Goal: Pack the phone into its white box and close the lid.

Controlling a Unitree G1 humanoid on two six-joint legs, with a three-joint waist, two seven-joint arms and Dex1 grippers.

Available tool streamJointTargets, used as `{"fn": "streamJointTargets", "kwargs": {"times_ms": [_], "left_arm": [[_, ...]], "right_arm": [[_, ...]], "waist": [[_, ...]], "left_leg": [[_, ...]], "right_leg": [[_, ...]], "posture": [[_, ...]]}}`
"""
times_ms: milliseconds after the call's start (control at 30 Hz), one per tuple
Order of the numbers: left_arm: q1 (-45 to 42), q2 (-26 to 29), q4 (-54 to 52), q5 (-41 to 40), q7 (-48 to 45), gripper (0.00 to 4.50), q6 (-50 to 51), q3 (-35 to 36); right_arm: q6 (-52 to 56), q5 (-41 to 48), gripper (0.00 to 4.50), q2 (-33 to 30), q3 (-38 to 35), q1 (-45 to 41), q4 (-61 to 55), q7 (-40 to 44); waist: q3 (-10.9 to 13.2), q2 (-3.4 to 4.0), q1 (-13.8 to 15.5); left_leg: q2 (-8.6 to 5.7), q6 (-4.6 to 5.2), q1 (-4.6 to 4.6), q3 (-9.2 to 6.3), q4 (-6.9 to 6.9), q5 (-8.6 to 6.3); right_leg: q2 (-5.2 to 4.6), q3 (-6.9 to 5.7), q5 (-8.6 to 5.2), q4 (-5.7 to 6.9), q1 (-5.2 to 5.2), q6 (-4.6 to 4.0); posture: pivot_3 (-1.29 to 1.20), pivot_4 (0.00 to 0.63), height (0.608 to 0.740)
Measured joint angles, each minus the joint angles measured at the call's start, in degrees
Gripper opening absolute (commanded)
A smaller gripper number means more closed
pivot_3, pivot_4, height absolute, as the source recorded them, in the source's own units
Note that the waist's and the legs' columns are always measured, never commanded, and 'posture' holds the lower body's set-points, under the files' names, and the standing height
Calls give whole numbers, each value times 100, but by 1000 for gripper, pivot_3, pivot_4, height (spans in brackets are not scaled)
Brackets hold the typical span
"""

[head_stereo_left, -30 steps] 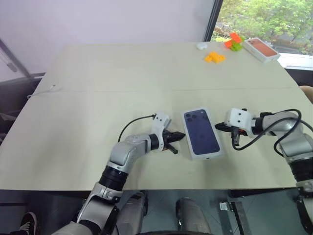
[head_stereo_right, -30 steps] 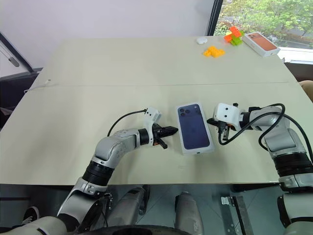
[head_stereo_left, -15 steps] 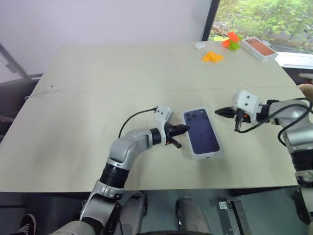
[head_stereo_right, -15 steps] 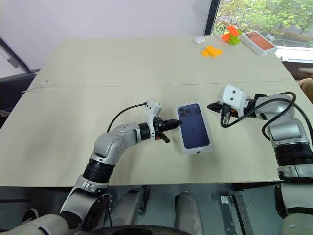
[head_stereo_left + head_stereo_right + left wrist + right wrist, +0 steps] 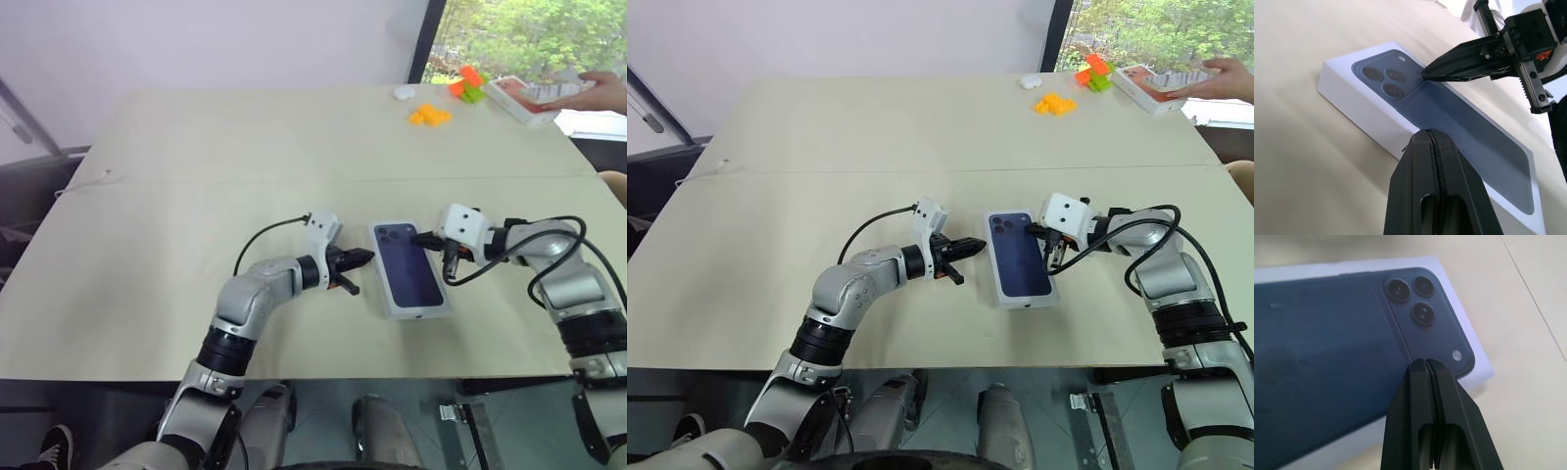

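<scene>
Lid (image 5: 409, 269) between end effectors, right (image 5: 417, 238) seemingly touching.

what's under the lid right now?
The lid sits closed, picture side up, flat on the table. It covers whatever is beneath, so phone and tray can't be seen.

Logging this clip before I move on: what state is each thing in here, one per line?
lid: on the box, picture side up, flat on the table.
left hand: shut, empty, tip beside the lid's left edge.
right hand: shut, empty, tip over the lid's far right part.
orange-pictured box: at the far right corner, a person's hand on it.
</scene>
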Motion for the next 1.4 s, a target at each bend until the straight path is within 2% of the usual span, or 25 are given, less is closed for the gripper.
{"fn": "streamJointTargets", "kwargs": {"times_ms": [267,500,633,833,1033,1133,1367,1400], "left_arm": [[47,59,-8,2,4,0,63,-7],[109,117,-187,-7,5,0,79,1],[271,305,-306,-11,10,0,90,74],[418,494,-419,-11,67,0,95,242],[424,1105,-803,-18,-135,0,-19,322],[446,1807,-1080,-173,-472,897,-39,688],[1153,3435,-1478,-439,-1334,4435,-327,1814],[1257,3532,-1478,-463,-1415,4435,-397,1930]], "right_arm": [[116,173,28,-43,-103,233,-280,145],[545,294,28,365,-107,-31,-198,-73],[-299,-226,28,70,157,163,-237,-199],[-220,-237,28,99,124,203,-279,-190],[654,569,28,732,-28,-58,-280,-62],[1032,1035,923,623,-291,-216,-300,275],[882,1474,4478,206,-678,-224,-195,914],[834,1491,4478,140,-721,-234,-108,962]], "waist": [[-1,-2,-16],[-1,-1,-56],[-7,0,-12],[-11,-8,-7],[-4,-3,-146],[-3,-4,-144],[-2,-1,-149],[-2,-1,-141]], "left_leg": [[1,0,3,-4,1,-1],[2,0,1,-6,-1,0],[0,-1,3,-5,-5,0],[1,-9,31,-7,0,-6],[6,-2,42,-25,-10,-1],[6,-2,39,-27,-20,-2],[6,-1,7,-20,-27,-3],[6,-1,1,-20,-24,-3]], "right_leg": [[0,-3,0,-1,5,0],[0,-2,0,1,-1,-1],[0,-5,0,0,1,1],[-1,-7,-11,-6,41,-19],[1,-3,-10,-1,40,-20],[2,-3,-11,-4,33,-19],[-2,4,-11,-10,-7,-20],[-2,3,-10,-9,-14,-21]], "posture": [[0,150,740],[0,150,740],[0,150,740],[0,150,740],[0,150,740],[0,150,740],[0,150,740],[0,150,740]]}}
